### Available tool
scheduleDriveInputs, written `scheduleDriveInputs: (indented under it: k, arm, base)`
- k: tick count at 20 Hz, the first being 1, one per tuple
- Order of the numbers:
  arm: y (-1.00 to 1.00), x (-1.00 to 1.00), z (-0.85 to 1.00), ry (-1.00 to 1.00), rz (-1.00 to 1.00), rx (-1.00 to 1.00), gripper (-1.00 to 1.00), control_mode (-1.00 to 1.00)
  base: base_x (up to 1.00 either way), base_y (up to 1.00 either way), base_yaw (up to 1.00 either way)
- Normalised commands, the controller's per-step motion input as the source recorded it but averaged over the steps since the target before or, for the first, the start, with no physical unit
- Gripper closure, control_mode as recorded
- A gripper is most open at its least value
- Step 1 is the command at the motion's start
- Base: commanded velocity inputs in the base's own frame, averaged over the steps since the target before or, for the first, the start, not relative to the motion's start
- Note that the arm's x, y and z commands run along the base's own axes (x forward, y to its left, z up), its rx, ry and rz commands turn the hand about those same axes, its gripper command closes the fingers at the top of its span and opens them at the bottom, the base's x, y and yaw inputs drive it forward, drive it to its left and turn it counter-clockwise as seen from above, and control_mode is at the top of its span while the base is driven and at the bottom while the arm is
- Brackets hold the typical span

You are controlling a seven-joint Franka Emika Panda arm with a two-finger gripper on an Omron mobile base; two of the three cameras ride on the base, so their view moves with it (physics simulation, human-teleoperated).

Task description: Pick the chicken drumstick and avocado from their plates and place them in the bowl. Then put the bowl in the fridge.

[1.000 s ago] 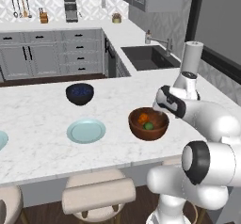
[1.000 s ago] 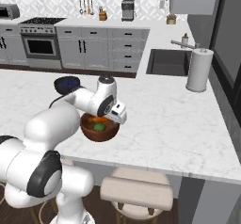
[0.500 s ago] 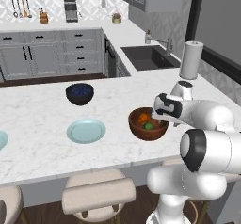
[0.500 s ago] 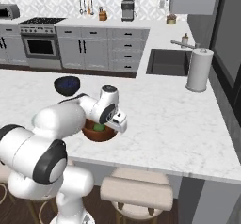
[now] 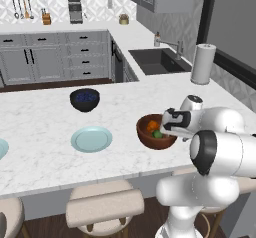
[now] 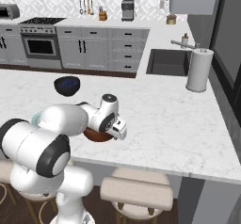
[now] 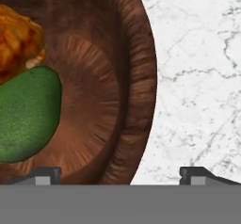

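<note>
A kitchen with grey cabinets (image 5: 50, 62), a patterned tile wall and a dark sink (image 5: 159, 61) set in the right-hand run is seen behind a long white marbled worktop (image 5: 45, 127). Pale stools (image 5: 105, 207) are lined up along its near edge. One paper towel roll (image 5: 202, 63) is stood upright on the worktop beside the sink. An oven (image 6: 38, 44) is built into the far cabinets in the right base view.

Two bowls are counted: one reddish-brown bowl (image 5: 148, 137) near the front edge and one dark navy bowl (image 5: 84, 99) further back, well apart from it. One pale teal plate (image 5: 91, 139) is seen whole between them and nearer the edge; the rim of a second is cut off at the left border.

One chicken drumstick (image 7: 16, 42) and one avocado (image 7: 26, 112) are lain inside the reddish-brown bowl, touching each other.

The pincer (image 7: 120, 173) is held just over the bowl's rim, its tips spread wide apart, one over the bowl's inside and one over the marble, with nothing clamped.
</note>
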Motion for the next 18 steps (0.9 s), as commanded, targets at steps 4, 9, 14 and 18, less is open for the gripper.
scheduleDriveInputs:
  k: [4, 9, 14, 18]
  arm:
    - [0.01, 0.02, -0.09, -0.02, 0.0, 0.0, 1.0, -1.0]
    - [0.07, 0.01, -0.06, 0.0, 0.0, 0.0, 1.0, -1.0]
    - [0.19, 0.02, -0.02, 0.0, -0.05, 0.0, 1.0, -1.0]
    - [0.09, -0.35, 0.61, -0.01, -0.32, 0.11, 1.0, -1.0]
  base:
    - [0.0, 0.0, 0.0]
    - [0.0, 0.0, 0.0]
    - [0.0, 0.0, 0.0]
    - [0.0, 0.0, 0.0]
